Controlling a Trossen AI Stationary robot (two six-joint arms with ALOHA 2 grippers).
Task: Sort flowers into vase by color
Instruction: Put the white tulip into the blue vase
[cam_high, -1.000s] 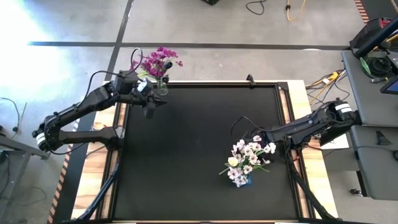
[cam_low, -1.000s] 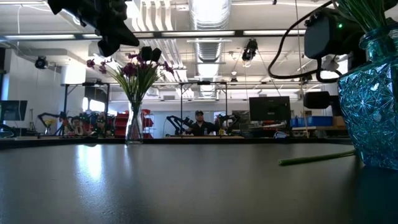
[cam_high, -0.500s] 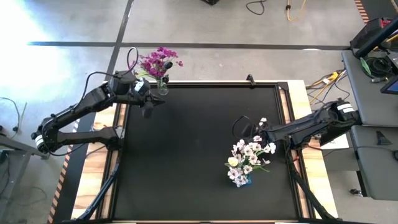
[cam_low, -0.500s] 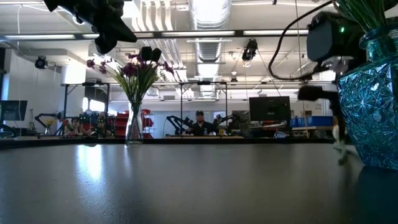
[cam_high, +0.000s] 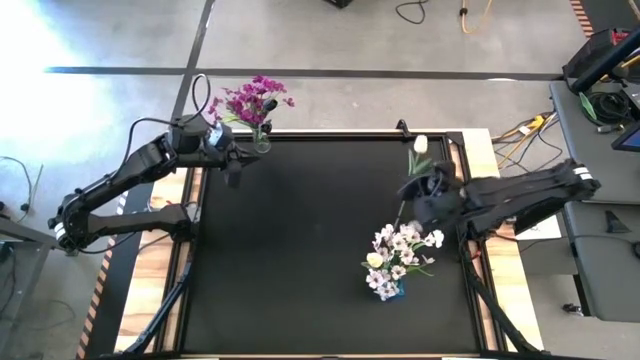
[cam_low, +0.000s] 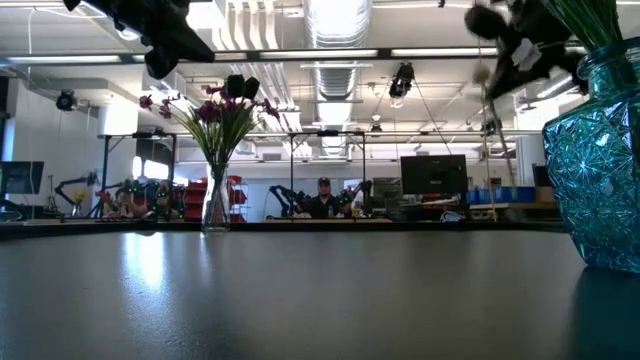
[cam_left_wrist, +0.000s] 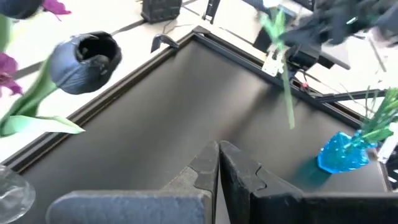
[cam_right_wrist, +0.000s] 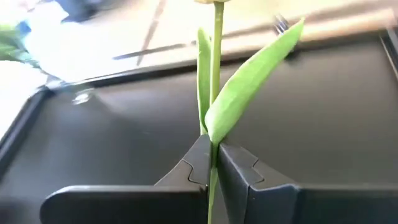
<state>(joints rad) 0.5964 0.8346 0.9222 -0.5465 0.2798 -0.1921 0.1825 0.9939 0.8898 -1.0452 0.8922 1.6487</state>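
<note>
My right gripper (cam_high: 418, 192) is shut on a cream-white tulip (cam_high: 420, 145) above the table's right half, just beyond the blue vase (cam_high: 392, 291) that holds white flowers (cam_high: 402, 243). The tulip's stem and green leaf (cam_right_wrist: 252, 74) rise past the fingers. My left gripper (cam_left_wrist: 219, 163) hovers shut and empty at the far left, beside the clear vase (cam_high: 262, 146) with magenta-purple flowers (cam_high: 255, 100) and a dark bud (cam_left_wrist: 86, 59). My right gripper pinches the tulip's stem (cam_right_wrist: 213, 142) between its two fingers, just below where the leaf springs off. The fingers come slanting down from the table's right and lie across the stem. The tulip is lifted clear and roughly upright, bud up, its lower stem (cam_left_wrist: 288, 106) hanging below the fingers.
The black mat's middle (cam_high: 320, 230) lies bare between the two vases. A raised frame edge (cam_high: 330, 134) runs along the far side. In the low view the blue vase (cam_low: 600, 170) stands close at the right and the clear vase (cam_low: 215, 205) far back.
My right gripper has shut on the tulip stem that lay on the table by the blue vase. It has lifted the stem clear and carried it up and toward the far edge. The tulip has swung from lying flat to roughly upright. My left gripper has drawn back slightly toward the left.
</note>
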